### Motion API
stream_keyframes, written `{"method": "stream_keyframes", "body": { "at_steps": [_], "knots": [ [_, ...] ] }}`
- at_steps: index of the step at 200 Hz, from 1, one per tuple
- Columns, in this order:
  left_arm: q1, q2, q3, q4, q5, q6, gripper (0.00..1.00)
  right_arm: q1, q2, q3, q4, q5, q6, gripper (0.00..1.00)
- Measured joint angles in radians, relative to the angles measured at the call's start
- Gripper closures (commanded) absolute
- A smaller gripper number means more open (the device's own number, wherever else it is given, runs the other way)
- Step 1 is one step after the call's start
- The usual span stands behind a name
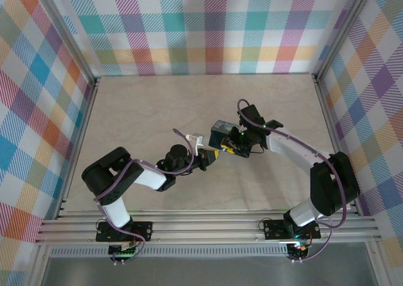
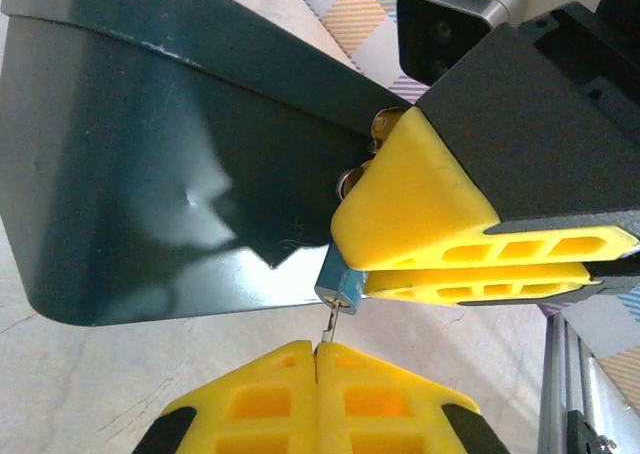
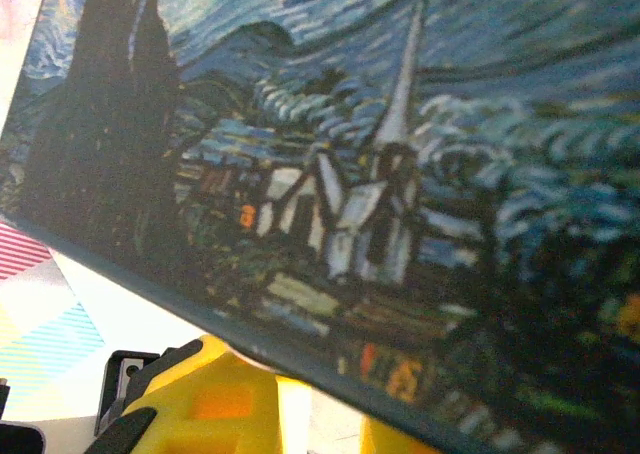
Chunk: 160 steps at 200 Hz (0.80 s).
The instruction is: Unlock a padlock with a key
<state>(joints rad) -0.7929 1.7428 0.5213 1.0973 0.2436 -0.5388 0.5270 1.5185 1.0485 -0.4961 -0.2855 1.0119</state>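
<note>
Padlock (image 2: 338, 282) braced at the tin's corner, key (image 2: 330, 324) at its mouth

Sits nipped by its blue body in the tips of the right pincer (image 2: 352, 270), hard against the lower corner of the dark tin (image 2: 150, 174), keyhole end facing down and out. Looks held that way to stop the padlock twisting and to offer the keyway squarely to the other arm. Meets, from below, the left pincer (image 2: 317, 352), closed tight on the key with a mere sliver of blade standing proud. Probably gripped so short for stiffness in the turn. Cannot tell whether the tip is inside the keyhole or merely touching it: too thin.

Hides most of what looks like the shackle (image 2: 350, 182) behind the upper yellow finger. Leaves only silvery glints against the tin, so no telling what it is hooked through. Seen from above, shows both pincers nose to nose beside the tin, in the middle of the desk (image 1: 157, 109), lock and key too small to pick out. Through the right wrist, offers the tin's painted face blurred, yellow fingers (image 3: 215, 399) peeping under its edge.
</note>
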Motion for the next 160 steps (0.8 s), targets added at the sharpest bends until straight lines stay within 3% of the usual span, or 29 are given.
{"method": "stream_keyframes", "body": {
  "at_steps": [57, 160],
  "knots": [
    [0.0, 0.08, 0.02, 0.068, 0.018, -0.023, 1.0, -0.003, 0.001, -0.011, 0.021, 0.022, 0.047, 1.0],
    [0.01, 0.085, 0.034, 0.034, 0.032, -0.018, 1.0, -0.006, -0.001, -0.044, 0.078, 0.013, 0.099, 1.0]
  ]
}}
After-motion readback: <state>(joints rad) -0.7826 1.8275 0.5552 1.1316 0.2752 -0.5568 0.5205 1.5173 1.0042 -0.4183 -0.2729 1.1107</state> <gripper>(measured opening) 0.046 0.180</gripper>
